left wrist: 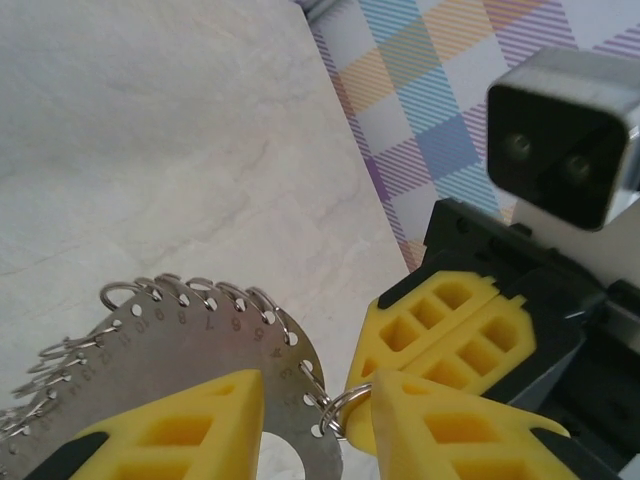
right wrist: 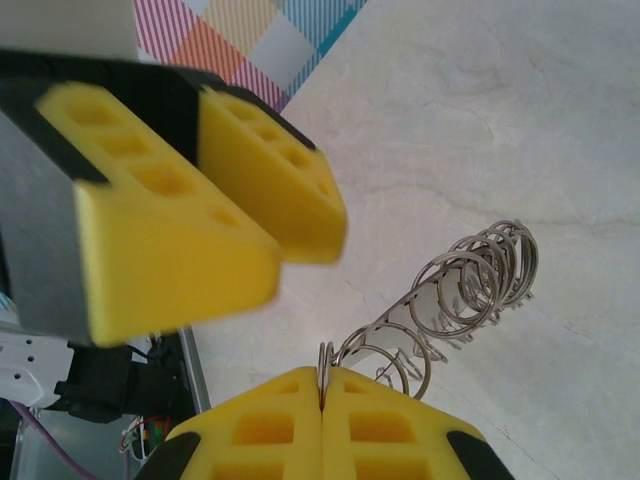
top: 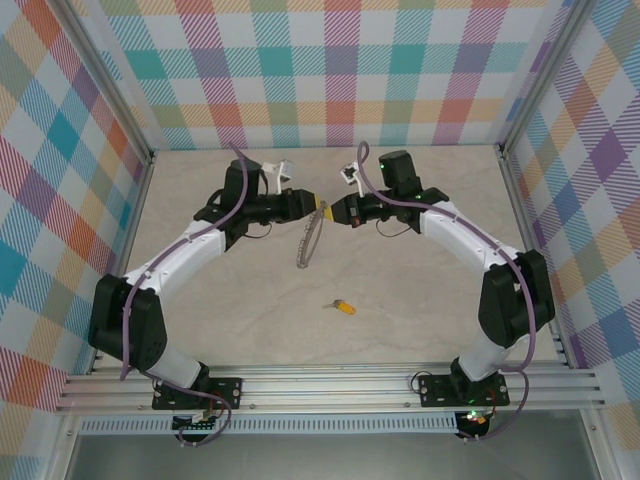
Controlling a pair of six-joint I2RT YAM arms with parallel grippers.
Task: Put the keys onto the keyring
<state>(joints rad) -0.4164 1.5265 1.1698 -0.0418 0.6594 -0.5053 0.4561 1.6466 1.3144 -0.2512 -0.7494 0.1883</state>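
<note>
Key crosswise, head rightward; keyring edge-on, long axis near-left, in right jaws' pinch; left jaws apart.

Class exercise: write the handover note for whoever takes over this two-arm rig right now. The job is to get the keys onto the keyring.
Left gripper: jaws part open beside the keyring, gripping nothing.
Right gripper: shut on one small split ring at the keyring's edge; the rest hangs down.
Key: yellow-headed, lying loose on the table nearer the arm bases, apart from both grippers.
Done: keyring picked up.
Left to do: pick up the key and thread it on.
</note>
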